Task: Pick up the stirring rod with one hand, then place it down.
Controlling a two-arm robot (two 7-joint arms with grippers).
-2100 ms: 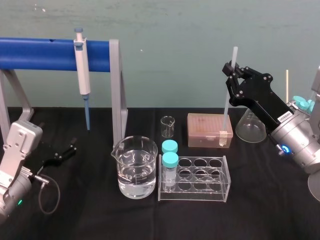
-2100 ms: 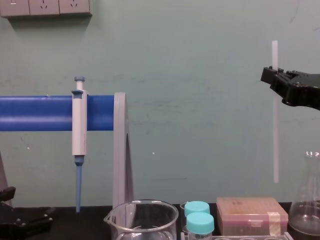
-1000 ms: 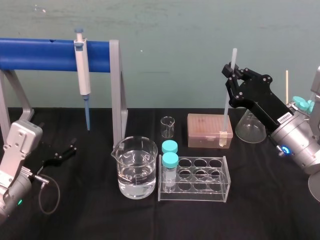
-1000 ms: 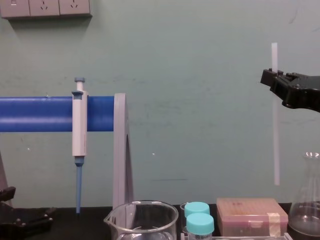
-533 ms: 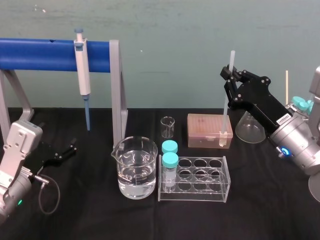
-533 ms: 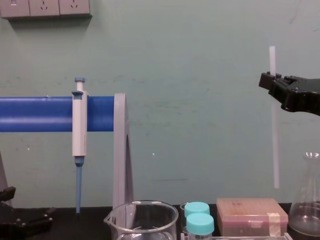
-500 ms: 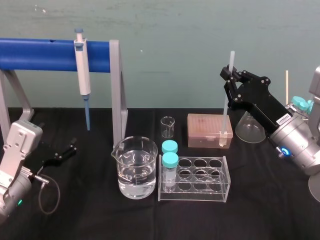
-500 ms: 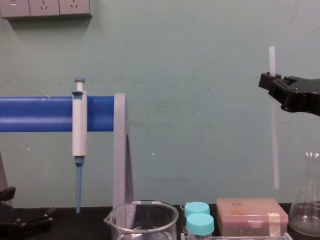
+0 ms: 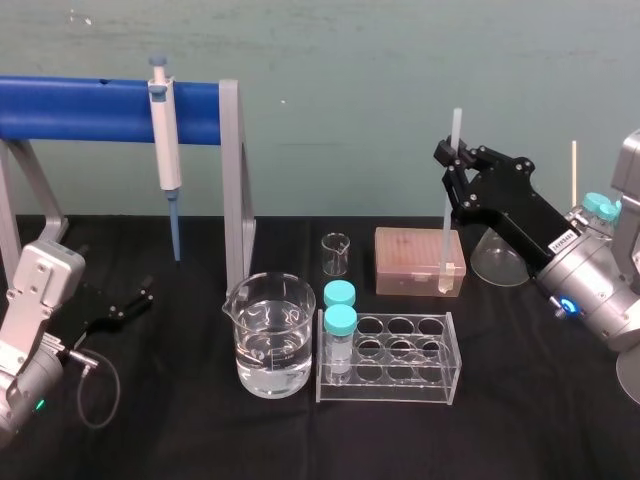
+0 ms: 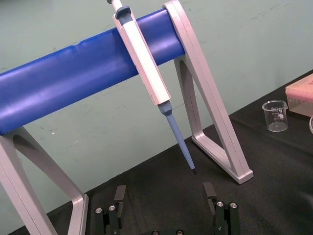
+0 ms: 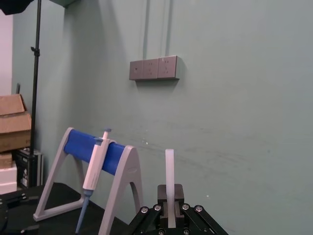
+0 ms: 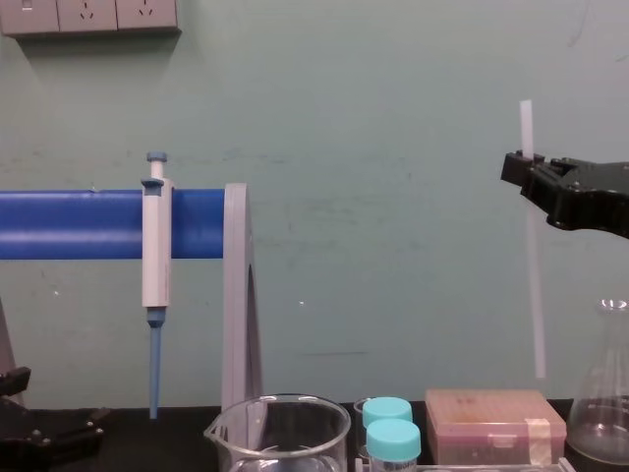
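Head view puts my right claw (image 9: 453, 160) in the upper right of the frame, clamped on the rod (image 9: 448, 215) close to its top end. The rod hangs nearly upright, tilted a little, and its lower tip shows in front of the box (image 9: 420, 260) at centre right. From the chest view the rod (image 12: 532, 295) stands near the right edge, and a thin gap shows between its lower end and the box (image 12: 496, 423) beneath; whether it hangs over the box or nearer me I cannot tell. The flask (image 12: 601, 393) stands in the lower right corner, apart from the rod. In the right wrist view a short stub of rod (image 11: 169, 166) stands up out of my shut jaws.

My left claw (image 9: 120, 305) lies parked low at the left of the head view, and the left wrist view shows its jaws apart with nothing between them.

As I judge it, the pick-up is done and I am in the carry, with the placing to come. Next I need a bare patch of bench (image 9: 560, 400), clear of the flask, box and rack (image 9: 390, 370). I should bring the rod down, lean it over until it lies flat, and loosen my grip only once the bench bears it. It looks thin and round, so I expect it may roll.
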